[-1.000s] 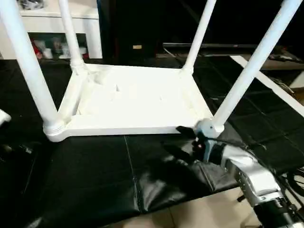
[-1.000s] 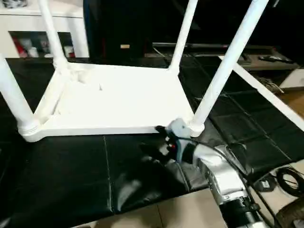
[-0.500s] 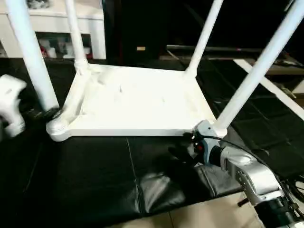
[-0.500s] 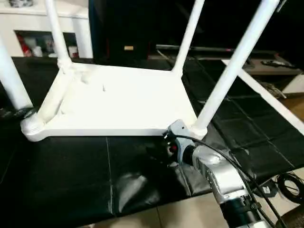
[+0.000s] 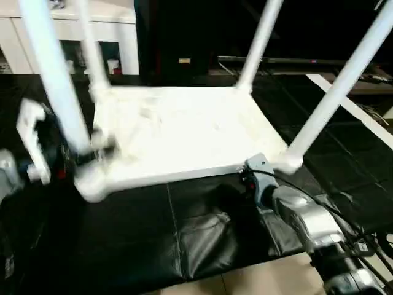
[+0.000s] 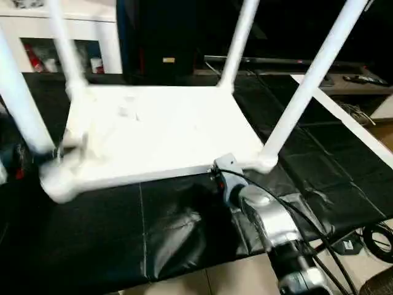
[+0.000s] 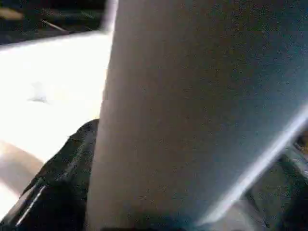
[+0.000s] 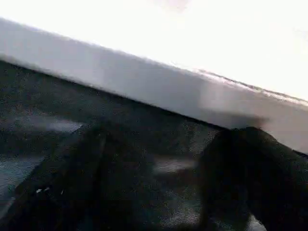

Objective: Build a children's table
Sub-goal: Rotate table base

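Observation:
The white children's table lies upside down on black cloth, all four legs standing up. My left gripper is shut on the near-left leg just above its corner socket. In the left wrist view that leg fills the space between the black fingers. My right gripper sits at the top's front edge, just left of the near-right leg. In the right wrist view its two fingers stand apart over the cloth, with the white edge just beyond them.
Black cloth covers the work surface up to its front edge, with floor below. A white cabinet stands at the back left. A white strip lies on the right. Cables trail beside my right arm.
My left gripper came in from the left and closed on the near-left leg. The table's near-left corner has swung toward me. My right gripper slid a little left along the front edge.

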